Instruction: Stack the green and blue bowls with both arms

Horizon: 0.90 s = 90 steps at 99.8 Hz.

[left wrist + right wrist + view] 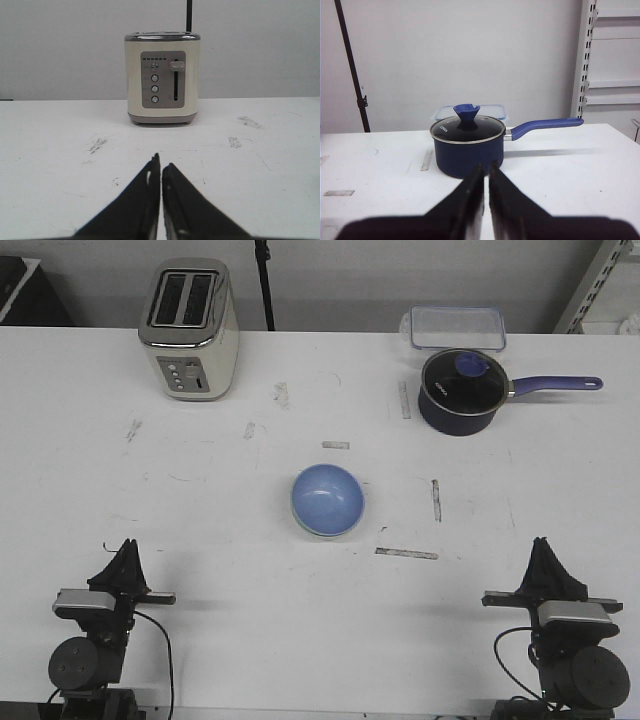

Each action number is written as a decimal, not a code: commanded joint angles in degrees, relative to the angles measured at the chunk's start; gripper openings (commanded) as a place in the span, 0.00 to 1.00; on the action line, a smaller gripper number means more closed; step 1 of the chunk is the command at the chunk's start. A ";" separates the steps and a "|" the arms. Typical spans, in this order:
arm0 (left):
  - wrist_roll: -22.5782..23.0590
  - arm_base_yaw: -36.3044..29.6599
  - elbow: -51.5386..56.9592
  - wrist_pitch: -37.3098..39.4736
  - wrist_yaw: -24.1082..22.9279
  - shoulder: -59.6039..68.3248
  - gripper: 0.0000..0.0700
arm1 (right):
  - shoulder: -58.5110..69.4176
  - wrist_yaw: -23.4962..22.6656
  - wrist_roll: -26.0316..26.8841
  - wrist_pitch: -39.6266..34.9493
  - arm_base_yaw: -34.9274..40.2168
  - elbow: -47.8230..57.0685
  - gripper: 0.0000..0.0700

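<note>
Two bowls are sitting nested at the middle of the white table (80,440): the blue bowl (327,498) is resting inside the green bowl (303,527), of which only a thin pale rim is showing along the near-left edge. Both arms are at the near edge, well apart from the stack. The left gripper (127,552) is sitting at the near left with its fingers pressed together and holding nothing, and its wrist camera is looking far across the table at the cream toaster (162,77). The right gripper (544,552) is still moving slowly at the near right, likewise closed and empty, facing the navy saucepan (468,144) with its glass lid and long handle, behind which a clear plastic container (458,326) is lying at the far right. Judging from how things are lying, the stacking itself is looking finished and the left arm is appearing to rest at home, the right one still moving. If anything is remaining, it is calling only for keeping both arms clear of the bowls so the stack is not being disturbed.
</note>
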 commanded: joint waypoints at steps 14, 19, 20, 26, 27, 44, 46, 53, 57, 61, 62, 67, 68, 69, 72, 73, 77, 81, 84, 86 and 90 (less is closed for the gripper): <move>0.48 0.09 -1.27 0.83 -0.02 -0.11 0.00 | -5.20 -0.11 0.44 2.23 0.02 -5.09 0.01; 0.48 0.09 -1.27 0.85 -0.02 -0.11 0.00 | -6.86 0.04 0.39 3.63 0.02 -6.88 0.01; 0.48 0.09 -1.27 0.85 -0.02 -0.11 0.00 | -7.19 0.09 0.39 3.89 0.02 -7.26 0.01; 0.48 0.09 -1.27 0.85 -0.02 -0.11 0.00 | -8.90 0.22 0.42 5.16 -0.04 -9.38 0.01; 0.48 0.11 -1.27 0.85 -0.02 -0.11 0.00 | -8.79 0.24 0.42 5.60 -0.02 -9.68 0.01; 0.48 0.09 -1.27 0.85 -0.02 -0.11 0.00 | -8.72 -1.11 0.63 10.12 -0.02 -14.40 0.01; 0.48 0.09 -1.27 0.76 -0.02 -0.11 0.00 | -8.72 -1.11 0.63 10.60 -0.04 -14.93 0.01; 0.48 0.09 -1.27 0.83 -0.02 -0.11 0.00 | -8.72 -1.18 0.63 12.26 -0.04 -16.66 0.01; 0.48 0.09 -1.27 0.87 -0.02 -0.11 0.00 | -8.72 -1.38 0.63 12.83 0.00 -17.44 0.01; 0.48 0.09 -1.27 0.83 -0.02 -0.11 0.00 | -8.72 -1.53 0.66 13.33 0.04 -18.16 0.01; 0.48 0.09 -1.27 0.83 -0.02 -0.11 0.00 | -8.72 -1.51 0.63 13.46 0.04 -18.34 0.01; 0.48 0.09 -1.27 0.85 -0.02 -0.11 0.00 | -8.72 -1.53 0.66 14.27 0.11 -19.19 0.01; 0.48 0.09 -1.27 0.85 -0.02 -0.11 0.00 | -8.72 -1.55 0.66 14.43 0.11 -19.37 0.01; 0.48 0.09 -1.27 0.85 -0.02 -0.11 0.00 | -8.72 -1.55 0.66 14.60 0.13 -19.54 0.01; 0.48 0.09 -1.27 0.87 -0.02 -0.11 0.00 | -8.72 -1.55 0.63 15.52 0.20 -20.13 0.01; 0.50 0.11 -1.27 0.85 -0.02 -0.11 0.00 | -8.72 -1.55 0.63 15.91 0.24 -20.35 0.01; 0.48 0.09 -1.27 0.85 -0.02 -0.11 0.00 | -8.72 -1.53 0.68 15.87 0.46 -20.57 0.01; 0.48 0.09 -1.27 0.85 -0.02 -0.11 0.00 | -8.72 -1.44 0.66 15.74 0.63 -20.57 0.01; 0.48 0.09 -1.27 0.87 -0.02 -0.11 0.00 | -8.72 -1.27 0.68 15.74 0.70 -20.57 0.01; 0.48 0.09 -1.27 0.83 -0.02 -0.11 0.00 | -8.72 -1.14 0.68 15.76 0.68 -20.57 0.01; 0.48 0.09 -1.27 0.83 -0.02 -0.11 0.00 | -8.72 -1.03 0.70 15.80 0.68 -20.57 0.01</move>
